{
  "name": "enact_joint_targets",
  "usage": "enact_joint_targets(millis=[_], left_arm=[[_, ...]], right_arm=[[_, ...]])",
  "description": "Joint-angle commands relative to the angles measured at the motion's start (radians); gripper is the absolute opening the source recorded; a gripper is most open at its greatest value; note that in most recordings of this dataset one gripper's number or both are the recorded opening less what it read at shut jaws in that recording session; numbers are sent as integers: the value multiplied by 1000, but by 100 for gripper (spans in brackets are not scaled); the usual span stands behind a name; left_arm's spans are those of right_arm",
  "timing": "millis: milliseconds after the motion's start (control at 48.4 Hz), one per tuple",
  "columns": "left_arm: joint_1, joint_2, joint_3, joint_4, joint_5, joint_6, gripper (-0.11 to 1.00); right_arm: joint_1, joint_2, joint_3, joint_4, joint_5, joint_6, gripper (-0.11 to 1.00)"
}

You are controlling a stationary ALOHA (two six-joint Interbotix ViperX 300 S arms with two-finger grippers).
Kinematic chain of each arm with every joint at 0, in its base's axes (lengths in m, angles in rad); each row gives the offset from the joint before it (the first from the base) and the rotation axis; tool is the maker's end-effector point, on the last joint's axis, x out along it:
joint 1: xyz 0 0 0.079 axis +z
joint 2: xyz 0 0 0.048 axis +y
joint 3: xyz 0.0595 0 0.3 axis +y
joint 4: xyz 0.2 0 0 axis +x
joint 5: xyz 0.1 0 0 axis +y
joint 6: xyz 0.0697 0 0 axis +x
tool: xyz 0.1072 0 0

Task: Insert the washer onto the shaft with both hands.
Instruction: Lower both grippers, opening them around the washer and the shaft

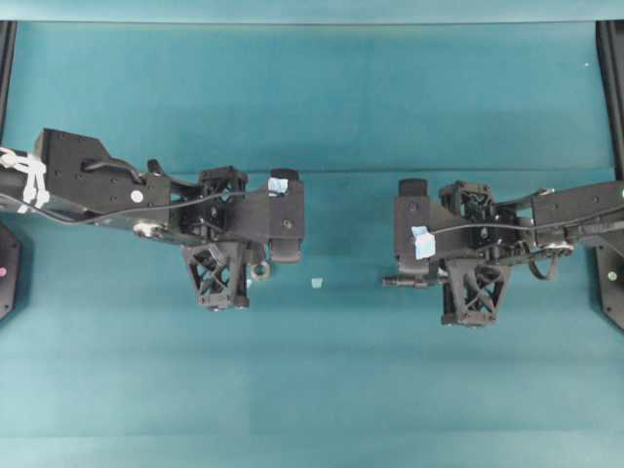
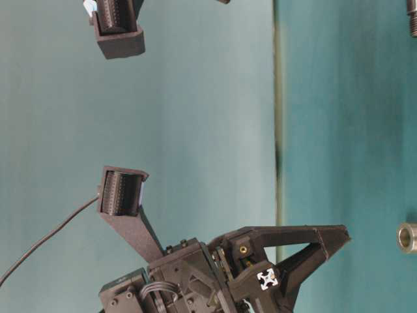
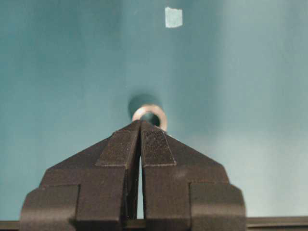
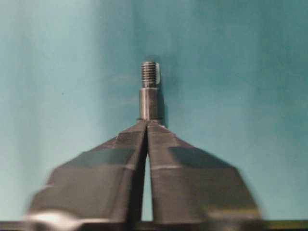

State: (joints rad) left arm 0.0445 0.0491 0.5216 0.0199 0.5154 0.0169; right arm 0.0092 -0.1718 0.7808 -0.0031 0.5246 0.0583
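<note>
My left gripper (image 3: 140, 124) pinched shut on washer (image 3: 150, 116), ring stands out past fingertips, hole visible. My right gripper (image 4: 147, 123) closed on shaft (image 4: 149, 91), threaded end sticks forward beyond tips. In overhead view washer (image 1: 259, 270) and shaft (image 1: 402, 281) face each other across middle, well apart. Between them only small pale tape scrap (image 1: 316, 283) on teal table (image 1: 312, 390). Wide bare cloth toward front and back edges.
</note>
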Motion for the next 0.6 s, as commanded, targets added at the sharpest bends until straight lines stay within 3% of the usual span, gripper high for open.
enact_joint_targets(millis=[0,103,165,310,392,454,578], left_arm=[[-2,-11,-6,2,-9,2,3],[-3,-12,-5,2,-20,0,4],[-2,-11,-6,2,-21,0,14],[-3,-12,-2,2,-23,2,55],[-8,-14,-2,2,-23,5,79],[-9,-14,-2,2,-25,5,90],[-12,-12,8,2,-51,6,80]], right_arm=[[2,-8,-9,-2,-6,-5,-1],[-2,-6,-8,-2,-5,-6,14],[-3,-5,-5,-2,-5,-5,28],[-5,0,5,-8,-3,-5,72],[-5,0,8,-11,-2,-3,91],[-3,0,8,-11,-5,-3,95],[-6,0,11,-11,-17,-3,92]])
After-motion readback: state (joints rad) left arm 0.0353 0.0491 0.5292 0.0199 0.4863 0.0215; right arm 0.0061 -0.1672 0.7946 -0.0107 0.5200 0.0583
